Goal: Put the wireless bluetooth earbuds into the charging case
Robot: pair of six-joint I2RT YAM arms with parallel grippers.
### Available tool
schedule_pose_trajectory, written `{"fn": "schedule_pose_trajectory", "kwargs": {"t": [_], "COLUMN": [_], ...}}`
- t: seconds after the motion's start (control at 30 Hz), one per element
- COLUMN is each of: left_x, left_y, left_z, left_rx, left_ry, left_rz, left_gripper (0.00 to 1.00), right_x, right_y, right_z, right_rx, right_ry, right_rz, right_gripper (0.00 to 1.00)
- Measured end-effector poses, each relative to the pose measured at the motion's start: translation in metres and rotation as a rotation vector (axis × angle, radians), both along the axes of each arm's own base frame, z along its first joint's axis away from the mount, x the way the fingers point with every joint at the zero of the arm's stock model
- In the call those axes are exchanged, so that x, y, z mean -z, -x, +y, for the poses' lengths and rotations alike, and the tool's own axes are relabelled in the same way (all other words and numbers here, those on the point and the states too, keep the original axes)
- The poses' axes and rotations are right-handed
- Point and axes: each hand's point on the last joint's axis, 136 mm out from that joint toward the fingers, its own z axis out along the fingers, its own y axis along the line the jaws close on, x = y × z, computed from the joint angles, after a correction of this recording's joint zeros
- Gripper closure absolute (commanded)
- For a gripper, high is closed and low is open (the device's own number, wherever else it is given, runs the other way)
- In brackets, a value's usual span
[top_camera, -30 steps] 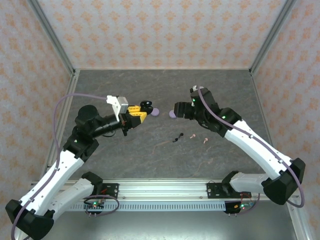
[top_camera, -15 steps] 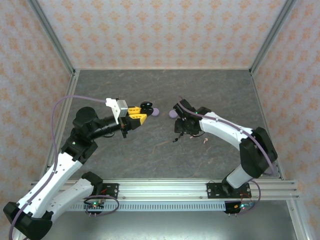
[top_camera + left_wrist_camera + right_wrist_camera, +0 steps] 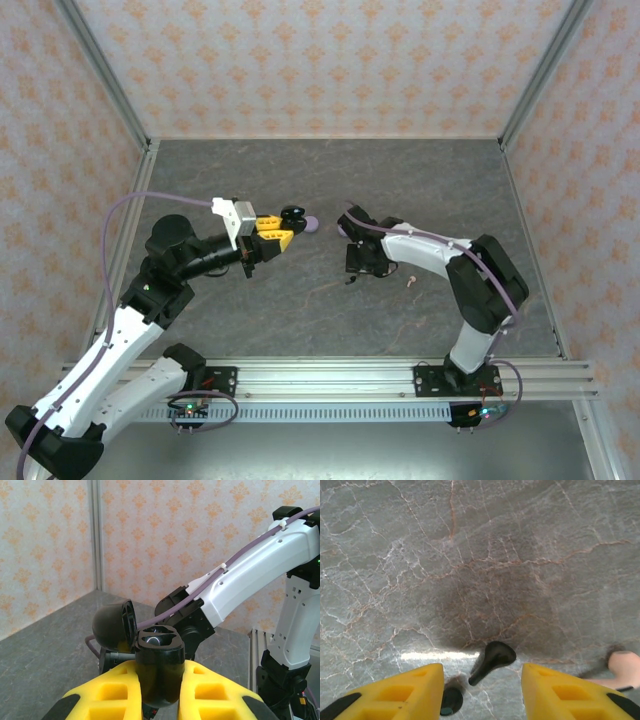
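Clamps a small round black plastic charging case (image 3: 159, 670) upright between the closed yellow fingers (image 3: 220, 695) of the left gripper (image 3: 160, 680), with the domed lid (image 3: 112, 627) standing open to one side and a glossy dark shape in the well. Holds it over the grey marbled tabletop (image 3: 300, 310), left of centre, just beside a flat lilac round puck (image 3: 313, 224). Right of centre, hangs the right gripper (image 3: 480, 672) low over the table, fingers apart and gripping nothing. Straddles a tiny black stemmed wireless earbud (image 3: 492, 661) lying flat between the tips, touching neither. Shows a second small dark piece (image 3: 451, 700) just beside one finger, and a pale pink stemmed earbud (image 3: 622, 662) on the table further right, apart from the fingers.
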Motion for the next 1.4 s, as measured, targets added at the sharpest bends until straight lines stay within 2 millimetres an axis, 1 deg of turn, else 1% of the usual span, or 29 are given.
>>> {"fn": "schedule_pose_trajectory", "kwargs": {"t": [0.13,0.33,0.67,0.77,0.9,0.97,1.0,1.07,1.1,1.17,1.23,1.3,1.37,1.4], "left_x": [-0.002,-0.006,0.0,0.0,-0.001,-0.004,-0.005,-0.008,-0.009,-0.008,-0.006,-0.004,-0.001,0.0], "left_y": [0.0,0.0,-0.005,-0.005,-0.005,-0.006,-0.007,-0.009,-0.011,-0.014,-0.018,-0.022,-0.027,-0.03], "left_z": [0.0,0.001,-0.003,-0.004,-0.004,-0.004,-0.004,-0.005,-0.006,-0.009,-0.013,-0.016,-0.02,-0.022], "left_rx": [0.0,-0.008,-0.008,-0.006,-0.007,-0.01,-0.01,-0.015,-0.018,-0.018,-0.016,-0.014,-0.011,-0.011], "left_ry": [0.001,0.004,-0.006,-0.007,-0.002,0.012,0.016,0.03,0.034,0.041,0.043,0.046,0.048,0.05], "left_rz": [-0.002,-0.007,0.013,0.015,0.013,0.012,0.01,0.004,0.003,0.006,0.006,0.009,0.012,0.013], "left_gripper": [1.0,1.0,1.0,1.0,1.0,1.0,1.0,1.0,1.0,1.0,1.0,1.0,1.0,1.0], "right_x": [0.008,0.008,0.017,0.016,0.013,0.007,0.002,-0.016,-0.028,-0.058,-0.096,-0.141,-0.192,-0.212], "right_y": [-0.004,-0.007,-0.005,-0.005,-0.005,-0.005,-0.005,-0.008,-0.01,-0.012,-0.014,-0.015,-0.013,-0.011], "right_z": [-0.002,-0.007,-0.008,-0.01,-0.01,-0.009,-0.008,-0.006,-0.006,-0.005,-0.003,0.0,0.002,0.002], "right_rx": [0.012,0.026,0.029,0.031,0.031,0.029,0.027,0.02,0.018,0.012,0.005,0.0,-0.011,-0.018], "right_ry": [0.002,0.003,0.007,0.005,-0.02,-0.038,-0.047,-0.074,-0.088,-0.124,-0.176,-0.247,-0.329,-0.361], "right_rz": [0.01,0.01,0.026,0.016,-0.012,-0.028,-0.041,-0.084,-0.109,-0.167,-0.24,-0.323,-0.419,-0.458], "right_gripper": [0.59,0.62,0.76,0.8,0.81,0.81,0.82,0.82,0.81,0.82,0.82,0.82,0.82,0.82]}}
